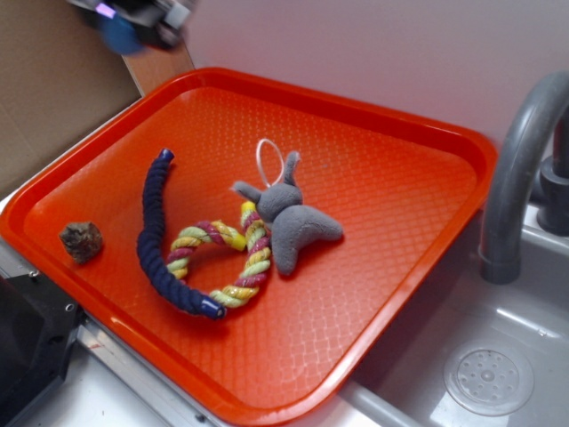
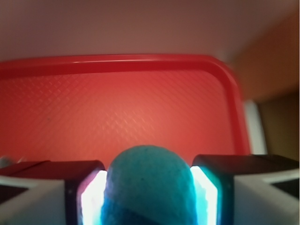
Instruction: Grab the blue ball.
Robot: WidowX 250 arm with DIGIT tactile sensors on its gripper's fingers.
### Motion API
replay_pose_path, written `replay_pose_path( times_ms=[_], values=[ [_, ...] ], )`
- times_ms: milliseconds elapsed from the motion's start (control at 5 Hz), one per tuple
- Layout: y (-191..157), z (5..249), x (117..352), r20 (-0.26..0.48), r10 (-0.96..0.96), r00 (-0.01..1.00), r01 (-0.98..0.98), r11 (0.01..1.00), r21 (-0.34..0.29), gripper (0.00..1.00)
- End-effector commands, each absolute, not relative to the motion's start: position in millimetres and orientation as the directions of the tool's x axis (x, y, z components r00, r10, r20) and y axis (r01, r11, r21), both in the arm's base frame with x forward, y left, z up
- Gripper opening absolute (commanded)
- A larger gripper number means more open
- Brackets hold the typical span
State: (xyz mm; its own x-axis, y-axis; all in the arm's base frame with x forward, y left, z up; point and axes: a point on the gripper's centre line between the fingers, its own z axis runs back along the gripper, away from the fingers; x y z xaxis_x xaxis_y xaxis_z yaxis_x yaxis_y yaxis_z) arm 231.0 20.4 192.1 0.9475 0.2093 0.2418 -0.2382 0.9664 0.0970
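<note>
Two pale fingers [image 2: 89,199] of the claw [image 2: 149,197] press against either side of the blue ball [image 2: 149,183] in the wrist view, holding it clamped between them above the orange tray [image 2: 117,112]. From the exterior view, near to far on the tray: a dark navy rope piece [image 1: 156,240] curves beside a multicoloured rope ring [image 1: 233,262], with a small brown lump [image 1: 82,241] apart to the left. Touching the ring lies a grey plush toy [image 1: 293,222] with a white loop [image 1: 270,162]. Farther back, blurred at the top-left corner, the claw [image 1: 133,22] carries the ball [image 1: 118,34] clear of the tray. A grey faucet [image 1: 520,169] rises over the sink [image 1: 498,356] at right.
</note>
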Motion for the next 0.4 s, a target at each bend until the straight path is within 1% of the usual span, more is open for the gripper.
replay_pose_path(
  times_ms=[0, 200],
  values=[
    [28, 265, 221, 0.256, 0.223, 0.941, -0.222, 0.974, -0.035, 0.00],
    [30, 251, 228, 0.244, 0.276, 0.930, -0.287, 0.958, 0.008, 0.00]
  ],
)
